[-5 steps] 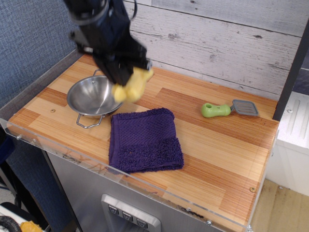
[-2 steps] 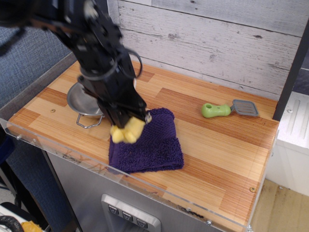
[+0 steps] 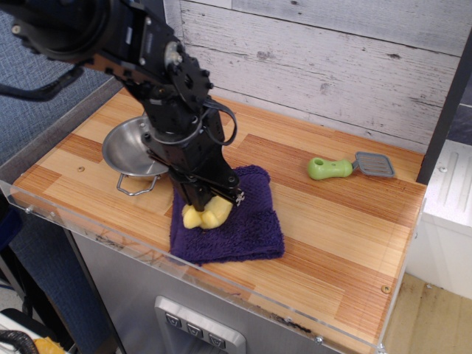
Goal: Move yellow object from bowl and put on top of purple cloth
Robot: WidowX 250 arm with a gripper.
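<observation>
The pale-yellow plush duck (image 3: 206, 214) rests on the left part of the dark purple cloth (image 3: 243, 228), near the table's front edge. My black gripper (image 3: 210, 200) comes down on the duck from above, its fingers shut on the duck's upper part. To the left, behind the arm, stands the steel bowl (image 3: 127, 150) with nothing visible inside; one wire handle (image 3: 134, 188) points toward the front. The arm hides the bowl's right rim and the cloth's back left corner.
A green-handled spatula (image 3: 348, 167) lies at the back right of the wooden tabletop (image 3: 332, 228). A plank wall rises behind. A clear plastic lip (image 3: 88, 228) runs along the front edge.
My gripper carried the duck from above the bowl's right side down and to the right, and lowered it onto the purple cloth. The cloth's left side has shifted slightly.
</observation>
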